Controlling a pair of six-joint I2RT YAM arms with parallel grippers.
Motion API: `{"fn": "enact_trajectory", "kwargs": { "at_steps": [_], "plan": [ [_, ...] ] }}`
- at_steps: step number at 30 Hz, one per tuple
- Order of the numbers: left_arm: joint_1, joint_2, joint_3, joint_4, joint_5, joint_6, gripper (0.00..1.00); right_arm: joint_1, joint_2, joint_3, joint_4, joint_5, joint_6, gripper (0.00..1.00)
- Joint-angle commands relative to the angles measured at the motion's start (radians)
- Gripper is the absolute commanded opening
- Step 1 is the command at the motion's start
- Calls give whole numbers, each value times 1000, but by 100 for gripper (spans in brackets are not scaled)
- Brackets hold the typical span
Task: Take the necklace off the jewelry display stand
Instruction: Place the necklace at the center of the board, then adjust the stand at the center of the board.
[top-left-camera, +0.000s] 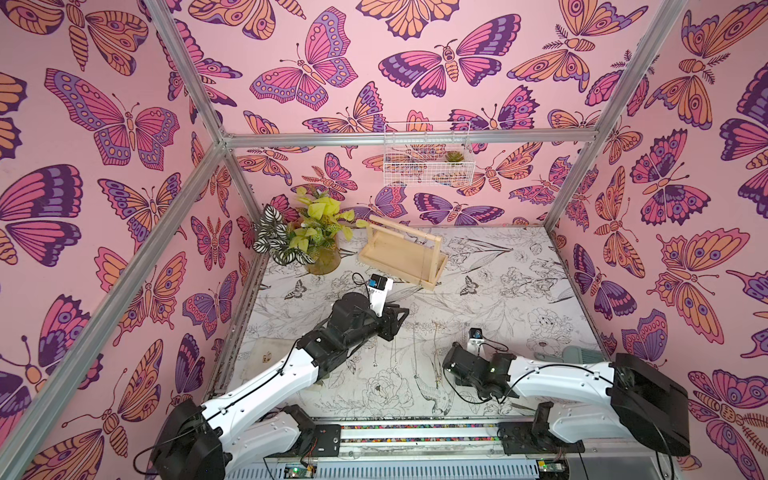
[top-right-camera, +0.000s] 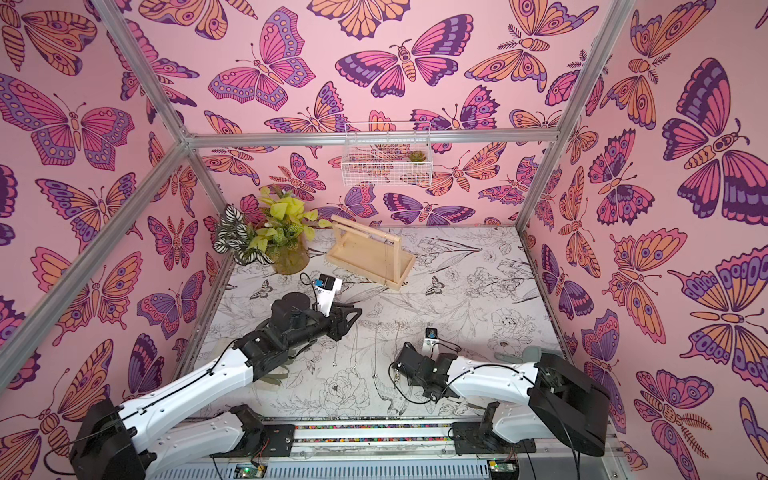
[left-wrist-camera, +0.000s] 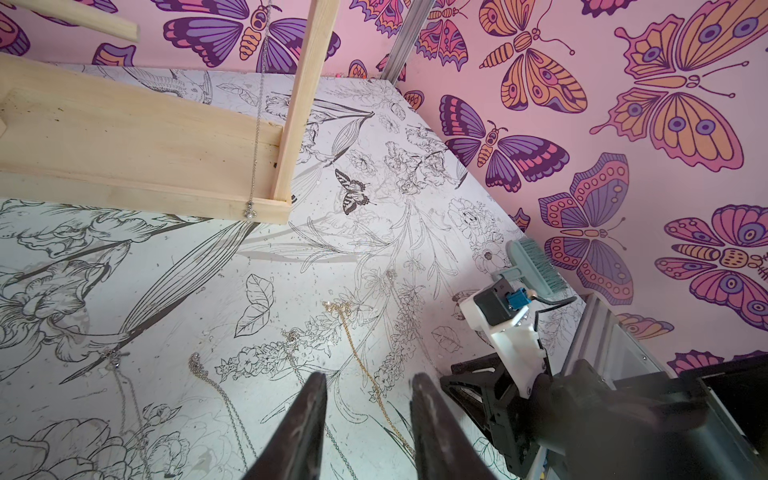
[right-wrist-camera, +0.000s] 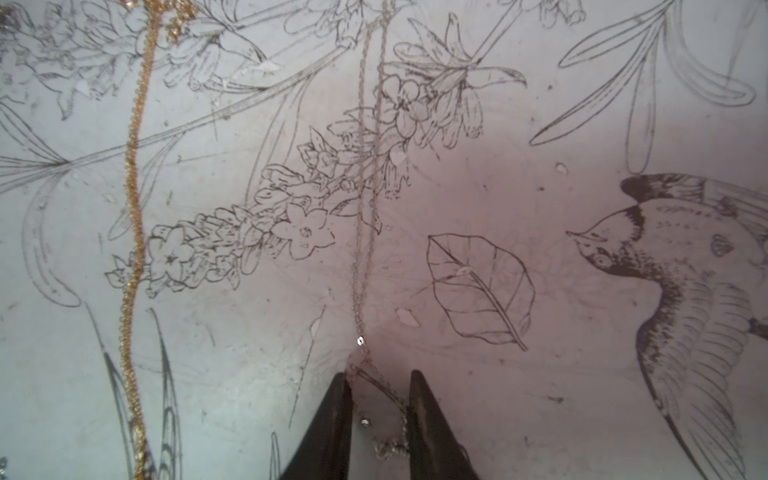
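Hanging wire basket (top-left-camera: 415, 174) holds a succulent (top-left-camera: 454, 156) (green).

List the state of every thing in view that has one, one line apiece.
jewelry display stand: upright, one necklace hanging on it
hanging necklace: draped over the crossbar, near one end
gold chain: flat on the table
silver chain: flat on the table, end between the right jaws
left gripper: open, empty
right gripper: open, astride the silver chain
potted plant: upright
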Motion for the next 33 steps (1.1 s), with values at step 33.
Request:
{"fn": "enact_trajectory", "kwargs": {
  "at_steps": [33],
  "plan": [
    [49, 245, 204, 32, -2, 44, 42, -341, -353, 338, -290, 29, -437, 43]
  ]
}}
